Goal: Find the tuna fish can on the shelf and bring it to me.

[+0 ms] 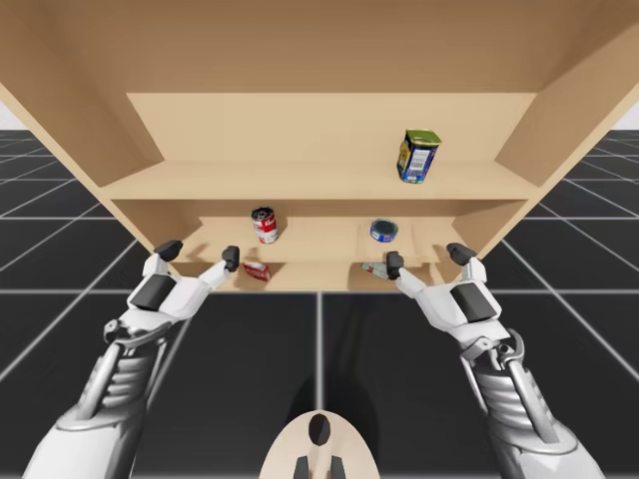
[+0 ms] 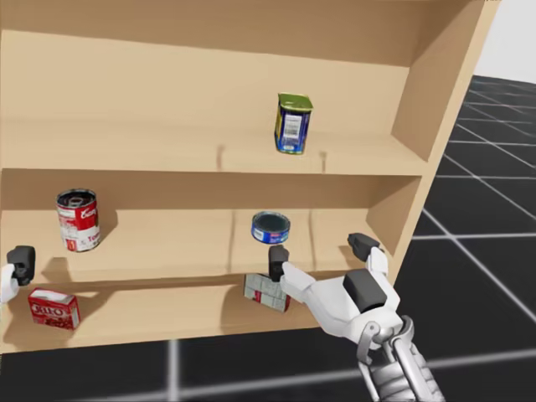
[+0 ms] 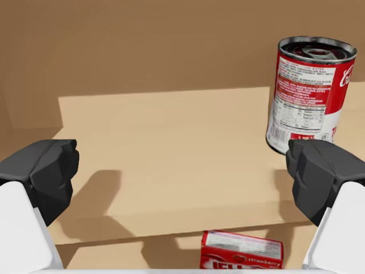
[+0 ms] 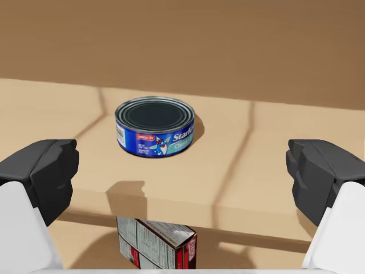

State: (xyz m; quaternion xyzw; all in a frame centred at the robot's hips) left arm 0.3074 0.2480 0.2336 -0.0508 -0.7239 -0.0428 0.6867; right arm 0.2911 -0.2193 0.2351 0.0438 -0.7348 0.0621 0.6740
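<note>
Our right gripper (image 4: 182,171) hangs spread wide before the middle shelf (image 4: 274,148), squared up so the low blue tuna can (image 4: 154,127) sits ahead of it, about eleven o'clock, upright and untouched. Our left gripper (image 3: 182,171), also spread, faces the tall red-and-white can (image 3: 311,94) at two o'clock; we judge it parked aside

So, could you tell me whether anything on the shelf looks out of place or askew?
Only mildly: the grey-and-red box on the lowest shelf sits turned at an angle to its front edge. Nothing looks spilled or damaged.
</note>
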